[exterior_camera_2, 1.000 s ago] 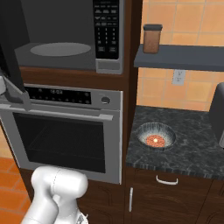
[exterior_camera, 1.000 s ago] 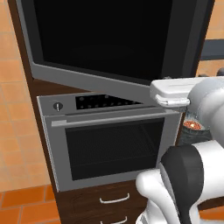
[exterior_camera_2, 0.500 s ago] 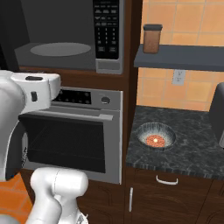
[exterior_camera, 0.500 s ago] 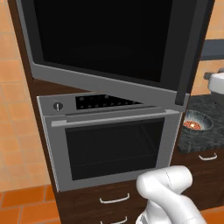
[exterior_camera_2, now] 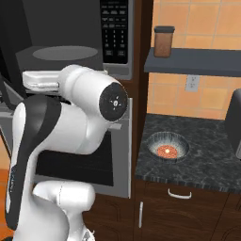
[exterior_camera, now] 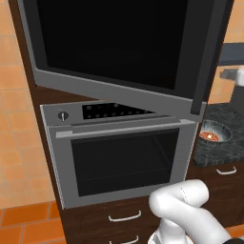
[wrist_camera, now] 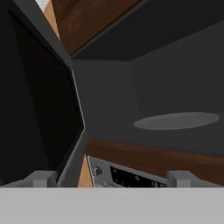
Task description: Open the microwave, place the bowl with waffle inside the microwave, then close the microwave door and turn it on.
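Dark grey ribbed bowl (exterior_camera_2: 168, 147) with the small orange-brown gridded waffle (exterior_camera_2: 168, 151) in it is seen on the speckled black stone counter (exterior_camera_2: 207, 160), right of the steel oven (exterior_camera: 124, 159) and well apart from the arm. It is judged light and rigid, likely smooth at the rim, so slip is a risk; the waffle lies loose inside, so the bowl should be kept level. Best hold is judged to be a pinch across the rim wall, one finger inside and one outside (the full width looks too wide to span, though that cannot be confirmed).

Wide black-glass microwave door (exterior_camera: 119, 47) with grey steel frame is swung open; the built-in microwave (exterior_camera_2: 70, 42) cavity with its pale turntable (wrist_camera: 177, 121) is exposed. The gripper (wrist_camera: 111, 178) is pointed into that cavity, jaws wide and empty, with the bowl nowhere near them, low and to the right.
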Available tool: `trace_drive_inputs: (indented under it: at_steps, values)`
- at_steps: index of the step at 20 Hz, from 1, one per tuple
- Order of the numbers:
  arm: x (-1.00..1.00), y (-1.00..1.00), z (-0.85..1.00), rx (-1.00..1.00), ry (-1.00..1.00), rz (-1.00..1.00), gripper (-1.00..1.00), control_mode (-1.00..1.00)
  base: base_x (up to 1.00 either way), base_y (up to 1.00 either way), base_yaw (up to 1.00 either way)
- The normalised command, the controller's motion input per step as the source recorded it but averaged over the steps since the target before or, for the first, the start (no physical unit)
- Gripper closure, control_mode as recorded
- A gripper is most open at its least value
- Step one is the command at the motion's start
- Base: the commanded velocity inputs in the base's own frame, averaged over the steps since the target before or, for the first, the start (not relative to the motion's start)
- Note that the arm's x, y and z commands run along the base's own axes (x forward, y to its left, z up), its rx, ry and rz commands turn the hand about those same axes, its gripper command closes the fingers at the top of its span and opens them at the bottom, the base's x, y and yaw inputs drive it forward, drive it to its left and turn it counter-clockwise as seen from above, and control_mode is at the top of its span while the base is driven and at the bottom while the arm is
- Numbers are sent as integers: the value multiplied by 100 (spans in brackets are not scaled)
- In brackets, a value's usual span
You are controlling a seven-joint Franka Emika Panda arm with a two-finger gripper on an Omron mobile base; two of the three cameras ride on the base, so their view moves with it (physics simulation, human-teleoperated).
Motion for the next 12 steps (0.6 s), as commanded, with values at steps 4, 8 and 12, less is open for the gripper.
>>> trace_drive_inputs:
  at_steps: [4,8,12]
  values:
    - [60,0,-31,1,-7,21,-100,-100,0,0,0]
    - [37,5,-13,0,-3,12,-100,-100,0,0,0]
    - [26,36,0,0,4,9,-100,-100,0,0,0]
